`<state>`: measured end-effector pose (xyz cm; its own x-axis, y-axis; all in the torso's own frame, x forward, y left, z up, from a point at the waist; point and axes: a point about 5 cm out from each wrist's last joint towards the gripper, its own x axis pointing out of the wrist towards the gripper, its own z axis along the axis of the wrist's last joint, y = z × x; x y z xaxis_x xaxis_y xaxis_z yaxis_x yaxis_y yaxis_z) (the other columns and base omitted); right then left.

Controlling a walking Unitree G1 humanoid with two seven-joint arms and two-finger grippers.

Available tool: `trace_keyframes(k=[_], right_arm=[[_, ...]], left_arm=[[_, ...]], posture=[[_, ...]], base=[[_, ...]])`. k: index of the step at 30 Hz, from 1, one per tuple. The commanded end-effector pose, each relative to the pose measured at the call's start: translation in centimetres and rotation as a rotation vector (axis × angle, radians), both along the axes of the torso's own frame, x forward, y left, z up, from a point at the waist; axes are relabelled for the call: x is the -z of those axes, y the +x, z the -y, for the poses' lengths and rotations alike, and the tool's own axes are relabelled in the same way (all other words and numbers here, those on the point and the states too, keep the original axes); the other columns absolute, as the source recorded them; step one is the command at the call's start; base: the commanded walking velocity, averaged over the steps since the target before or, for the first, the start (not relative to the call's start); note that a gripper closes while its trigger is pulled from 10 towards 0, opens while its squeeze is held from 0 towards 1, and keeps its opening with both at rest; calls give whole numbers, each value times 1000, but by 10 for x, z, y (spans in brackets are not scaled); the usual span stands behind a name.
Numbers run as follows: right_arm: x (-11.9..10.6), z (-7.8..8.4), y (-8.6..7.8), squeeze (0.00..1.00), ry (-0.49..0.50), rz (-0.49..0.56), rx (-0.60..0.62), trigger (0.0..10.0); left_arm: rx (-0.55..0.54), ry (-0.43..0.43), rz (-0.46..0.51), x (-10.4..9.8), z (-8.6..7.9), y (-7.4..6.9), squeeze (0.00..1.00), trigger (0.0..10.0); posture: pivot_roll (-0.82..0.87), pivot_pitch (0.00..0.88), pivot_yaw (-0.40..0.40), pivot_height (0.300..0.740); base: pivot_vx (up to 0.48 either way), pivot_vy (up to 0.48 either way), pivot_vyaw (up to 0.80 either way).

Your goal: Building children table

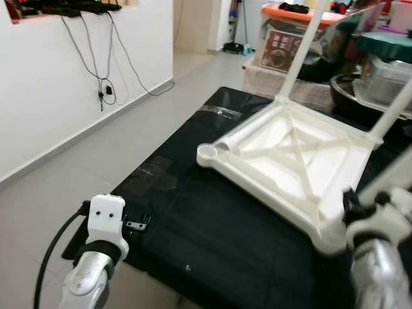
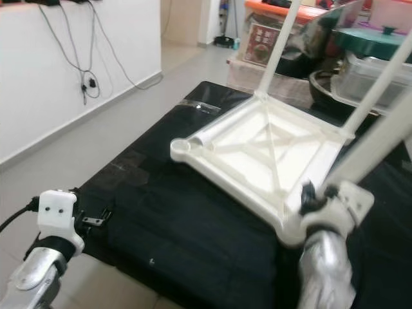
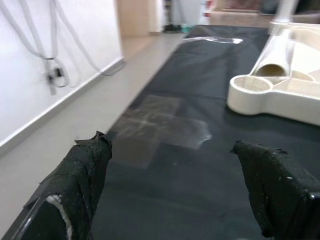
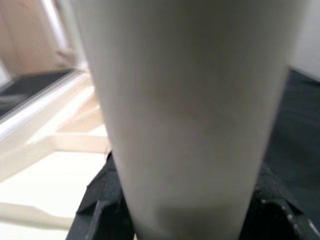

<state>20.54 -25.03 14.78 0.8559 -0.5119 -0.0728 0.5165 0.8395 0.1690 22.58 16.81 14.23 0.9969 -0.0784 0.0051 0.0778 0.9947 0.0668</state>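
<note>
Right gripper (image 4: 185,210) clamps a white leg (image 2: 376,138), seemingly at the corner of the upturned tabletop (image 1: 290,161); left gripper (image 3: 175,180) hovers wide open over the black mat (image 1: 212,238).

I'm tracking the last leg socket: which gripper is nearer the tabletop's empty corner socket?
Left. The left gripper hovers open just short of the empty corner socket; the right gripper grips a leg at the near corner.

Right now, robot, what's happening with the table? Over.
Right gripper shut on table leg. Left gripper open above black mat. Upturned tabletop: left corner socket empty.
</note>
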Motion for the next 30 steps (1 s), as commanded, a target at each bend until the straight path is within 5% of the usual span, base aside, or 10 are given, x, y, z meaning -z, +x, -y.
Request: trace_keyframes(k=[1,2,7,8,11,12,22,23,24,30], right_arm=[[10,-9,-11,0,30,-72,42,0],[3,-22,-14,0,-24,-76,-30,10000],[-17,-45,-12,0,-149,-20,-232,10000],[-23,-45,-8,1000,-170,14,-275,10000],[-36,-46,0,855,-169,72,-413,10000],[-43,-44,4,0,-158,103,-558,10000],[-28,-37,19,0,-145,47,-1181,10000],[-20,-37,25,0,-135,25,-1184,5686],[-15,-37,33,0,-118,14,-1152,0],[-5,-1,68,0,-68,-52,-409,0]], left_arm=[[11,-3,-25,4,1,0,0,10000],[10,-1,-28,4,0,0,0,10000],[6,1,-32,5,-2,0,0,10000],[9,-1,-33,5,-2,0,0,10000],[16,-4,-34,5,-1,1,0,10000],[17,-6,-34,5,0,1,0,10000],[12,-23,-28,7,4,4,0,10000],[14,-25,-26,7,5,4,0,10000],[14,-26,-24,7,5,4,0,10000],[7,-23,-36,15,-2,2,0,10000]], posture=[[168,0,-68,740],[151,0,-56,740],[142,0,-53,740],[137,0,-56,740],[140,0,-59,740],[154,0,-69,740],[178,0,-85,740],[190,0,-96,740],[200,0,-107,740],[198,0,-104,740]], base=[[0,0,0],[0,0,0],[0,0,0],[0,0,0],[0,0,0],[0,0,0],[0,0,0],[0,0,0],[0,0,0],[0,0,0]])
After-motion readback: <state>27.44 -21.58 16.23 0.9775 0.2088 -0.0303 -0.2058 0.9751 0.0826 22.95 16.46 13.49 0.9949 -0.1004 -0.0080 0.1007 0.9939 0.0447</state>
